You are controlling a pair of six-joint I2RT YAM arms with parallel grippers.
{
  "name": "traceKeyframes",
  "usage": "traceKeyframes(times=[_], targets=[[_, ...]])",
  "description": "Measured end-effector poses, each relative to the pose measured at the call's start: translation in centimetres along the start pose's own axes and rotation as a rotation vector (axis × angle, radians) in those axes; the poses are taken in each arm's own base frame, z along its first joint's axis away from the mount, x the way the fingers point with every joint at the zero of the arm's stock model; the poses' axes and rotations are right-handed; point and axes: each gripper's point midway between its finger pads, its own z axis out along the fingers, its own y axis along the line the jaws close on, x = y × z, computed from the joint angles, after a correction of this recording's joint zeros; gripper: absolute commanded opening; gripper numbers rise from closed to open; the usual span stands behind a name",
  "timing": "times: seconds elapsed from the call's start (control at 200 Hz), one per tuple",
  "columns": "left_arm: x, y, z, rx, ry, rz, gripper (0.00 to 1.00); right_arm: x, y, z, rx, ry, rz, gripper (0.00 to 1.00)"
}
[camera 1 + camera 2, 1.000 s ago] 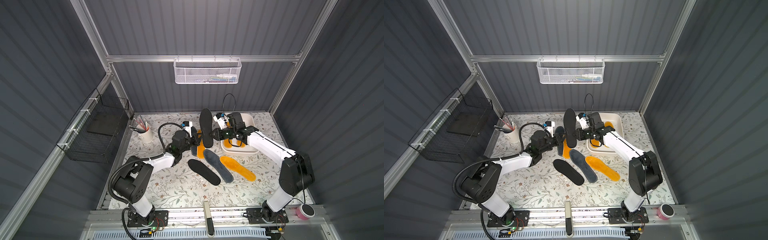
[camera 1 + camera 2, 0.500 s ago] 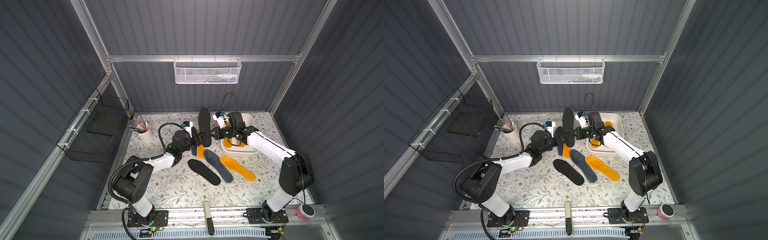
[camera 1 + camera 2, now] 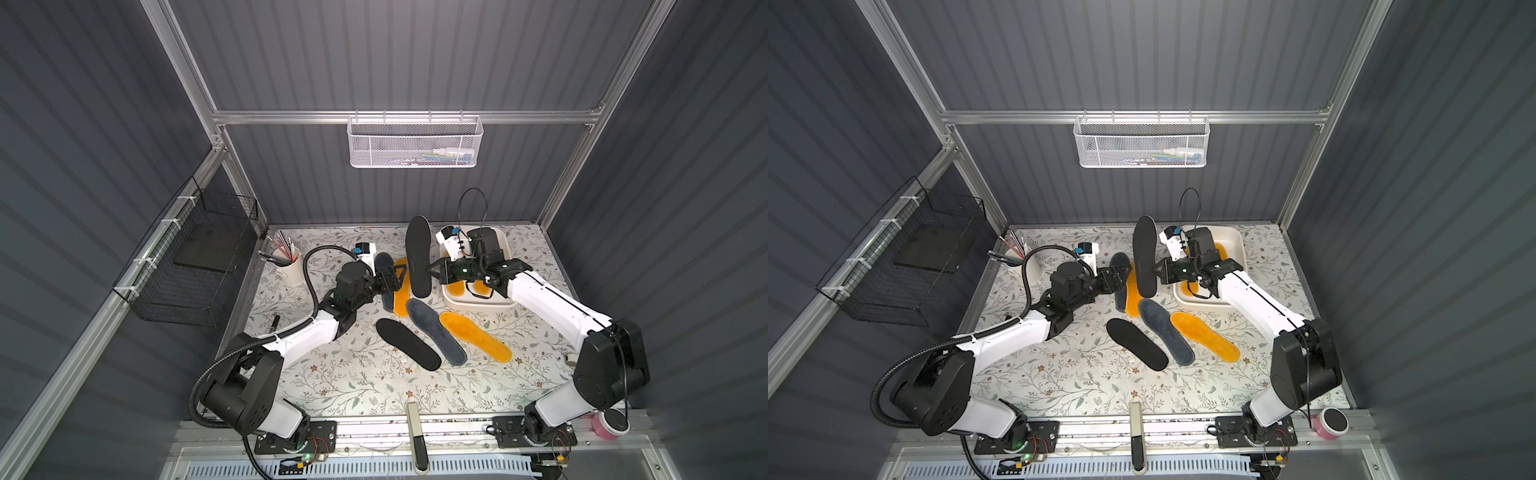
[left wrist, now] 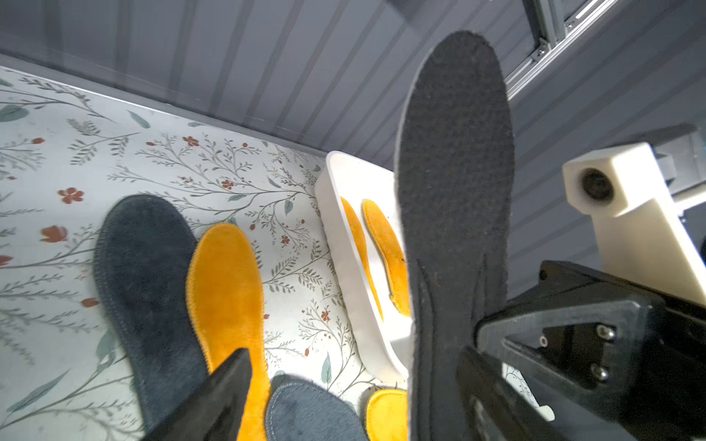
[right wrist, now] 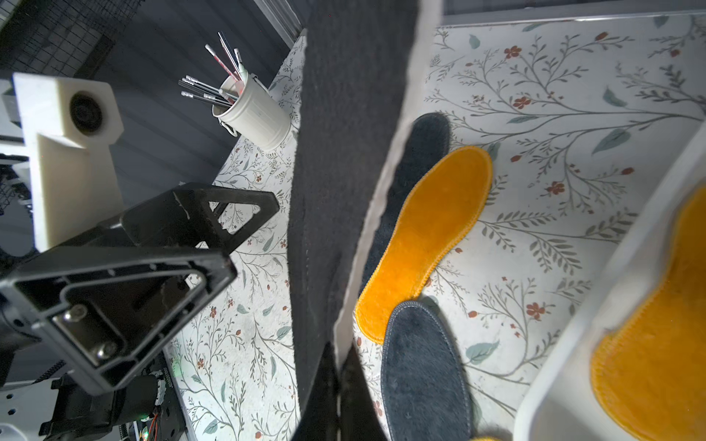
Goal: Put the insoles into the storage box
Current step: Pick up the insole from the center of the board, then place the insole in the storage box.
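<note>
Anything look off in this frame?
One black insole stands upright in mid-air, pinched by the shut right end effector, beside the storage box rather than in it. The left end effector is open, not gripping it. Nothing spilled or damaged.

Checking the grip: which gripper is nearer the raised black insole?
Right: the right gripper is clamped on the raised black insole; the left gripper stands open beside it, not gripping.

The storage box (image 3: pixel 473 305) sits at the table's (image 3: pixel 353 382) back right, two insoles (image 4: pixel 386 248) inside. A raised insole (image 3: pixel 417 255) stands just left of it; five loose insoles (image 3: pixel 409 343) lie in front, leftward.
</note>
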Motion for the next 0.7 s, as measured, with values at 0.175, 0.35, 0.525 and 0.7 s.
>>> traceKeyframes(times=[0.175,0.35,0.525,0.7], targets=[[0.3,1.9,-0.5,-0.104,0.005,0.016,0.99,-0.2,-2.6,-3.3,0.054,-0.038,0.055,0.0],[1.0,3.8,-0.9,-0.196,0.029,0.014,0.99,-0.6,-5.6,-6.7,0.13,-0.072,0.122,0.0],[1.6,4.9,-1.1,-0.243,0.049,0.014,0.99,0.4,-9.0,-8.2,0.2,-0.049,0.207,0.0],[1.9,5.5,-1.3,-0.265,0.064,0.016,0.99,1.4,-13.1,-7.3,0.257,0.035,0.287,0.0]])
